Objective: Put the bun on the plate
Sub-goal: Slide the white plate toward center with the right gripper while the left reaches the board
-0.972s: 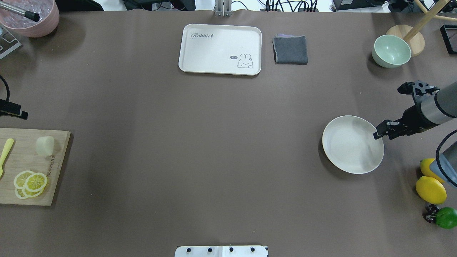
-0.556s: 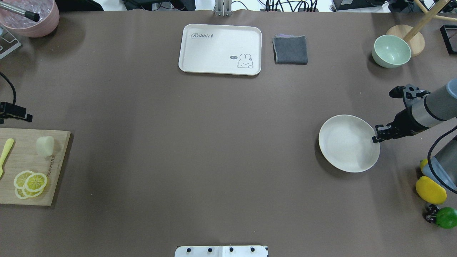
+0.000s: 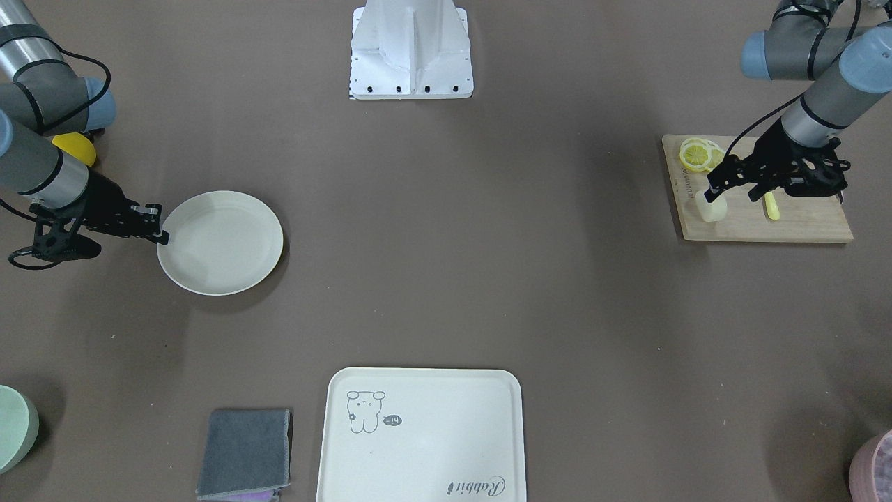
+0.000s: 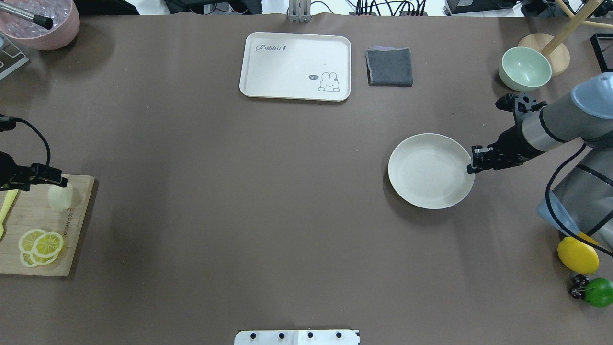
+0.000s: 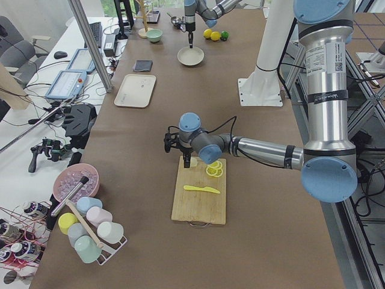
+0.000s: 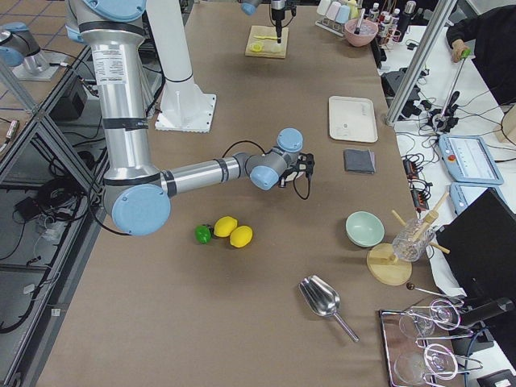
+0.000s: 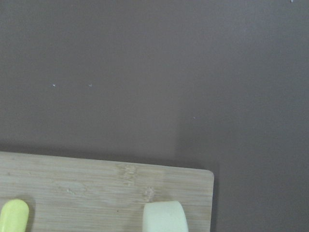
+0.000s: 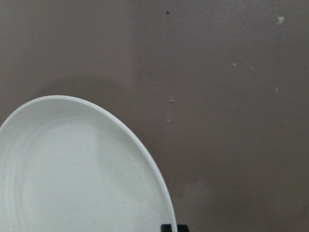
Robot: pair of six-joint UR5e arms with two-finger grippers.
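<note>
The left gripper [image 4: 61,182] hung with its fingers wide apart just over the bun [image 4: 61,197], which lay on the cutting board [image 4: 28,215] near the lemon slices [image 4: 40,247]. The right gripper [image 4: 471,166] pinched the plate [image 4: 421,172] at its 3 o'clock rim, seen from overhead. On the brown table [image 4: 239,191], the tray [image 4: 294,62] and cloth [image 4: 389,67] lay toward 12 o'clock.

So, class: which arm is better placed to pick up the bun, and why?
Left. The left gripper hovers right at the bun on the cutting board, while the right gripper is far off on the other side, at the rim of the plate.
</note>
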